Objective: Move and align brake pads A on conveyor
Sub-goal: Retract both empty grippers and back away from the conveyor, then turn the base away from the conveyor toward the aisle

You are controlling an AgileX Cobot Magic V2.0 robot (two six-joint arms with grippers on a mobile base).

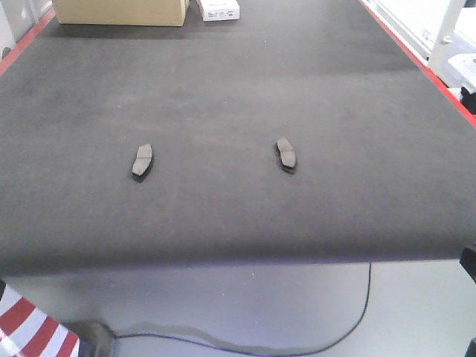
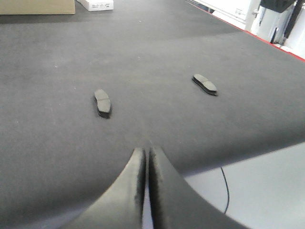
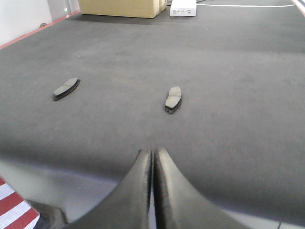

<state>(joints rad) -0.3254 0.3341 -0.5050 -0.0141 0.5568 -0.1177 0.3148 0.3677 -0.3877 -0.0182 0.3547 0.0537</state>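
Two brake pads lie flat on the dark conveyor belt (image 1: 223, 82), well apart from each other and toward its near edge. Seen from the front, the left brake pad (image 1: 143, 161) sits at about 8 o'clock from the belt's middle, its long axis leaning toward 1 o'clock. The right brake pad (image 1: 285, 155) sits at about 4 o'clock and leans toward 11 o'clock. The left gripper (image 2: 145, 155) is pressed narrow, its tips together and holding nothing, and it hangs over the belt's near edge with the left pad at its 11 o'clock. The right gripper (image 3: 152, 153) is closed and empty in the same way, with the right pad at its 1 o'clock. At the belt's far end, around 11 o'clock, stand a cardboard box (image 1: 119, 11) and a small white box (image 1: 219, 9). A thin black cable (image 1: 361, 309) runs across the grey floor (image 1: 260, 297) in front of the belt.
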